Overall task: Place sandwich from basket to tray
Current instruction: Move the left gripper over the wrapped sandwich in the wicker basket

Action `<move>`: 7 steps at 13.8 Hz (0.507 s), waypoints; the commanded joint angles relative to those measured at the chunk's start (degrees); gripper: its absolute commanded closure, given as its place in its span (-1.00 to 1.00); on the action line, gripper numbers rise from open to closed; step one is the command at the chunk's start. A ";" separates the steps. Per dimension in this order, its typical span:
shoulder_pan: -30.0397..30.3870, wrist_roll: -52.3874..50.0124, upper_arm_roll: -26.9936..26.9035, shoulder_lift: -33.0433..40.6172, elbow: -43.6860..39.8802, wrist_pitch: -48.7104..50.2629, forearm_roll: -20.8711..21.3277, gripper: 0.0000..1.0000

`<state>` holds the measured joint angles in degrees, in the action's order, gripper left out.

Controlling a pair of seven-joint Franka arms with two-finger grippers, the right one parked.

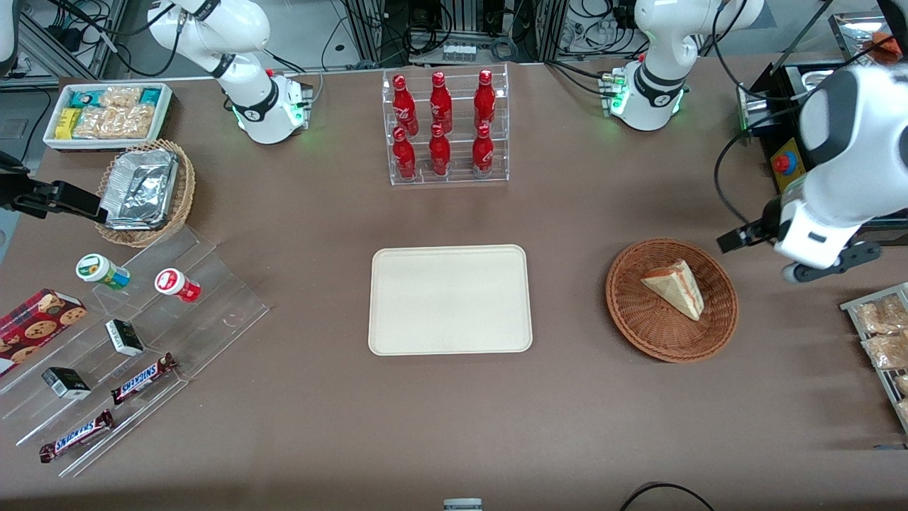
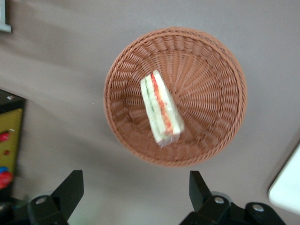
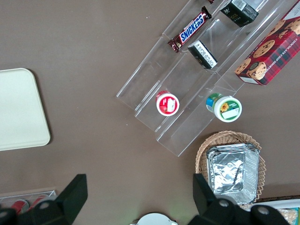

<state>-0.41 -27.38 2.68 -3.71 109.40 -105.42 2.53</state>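
Observation:
The sandwich, a pale wedge with a red and green filling stripe, lies in the round reddish-brown wicker basket. The cream rectangular tray sits bare at the table's middle, beside the basket toward the parked arm's end. My left gripper hovers above the table just off the basket's rim, toward the working arm's end. Its fingers are spread wide open with nothing between them.
A clear rack of red bottles stands farther from the front camera than the tray. A black box with a red button and a wire rack of snack packets flank the gripper. A stepped acrylic stand, foil-tray basket and white snack bin sit toward the parked arm's end.

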 commanded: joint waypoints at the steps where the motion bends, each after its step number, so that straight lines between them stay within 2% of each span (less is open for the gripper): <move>1: -0.90 -9.85 -0.22 0.54 5.02 -7.14 -0.69 -0.99; 3: -1.69 -17.14 -0.22 0.37 8.88 -14.25 -0.69 -0.98; 7: -3.19 -21.12 -0.22 -1.74 13.73 -23.93 -0.69 -0.99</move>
<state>-2.57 -46.07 2.71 -5.08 120.91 -125.34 2.47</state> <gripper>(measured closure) 0.004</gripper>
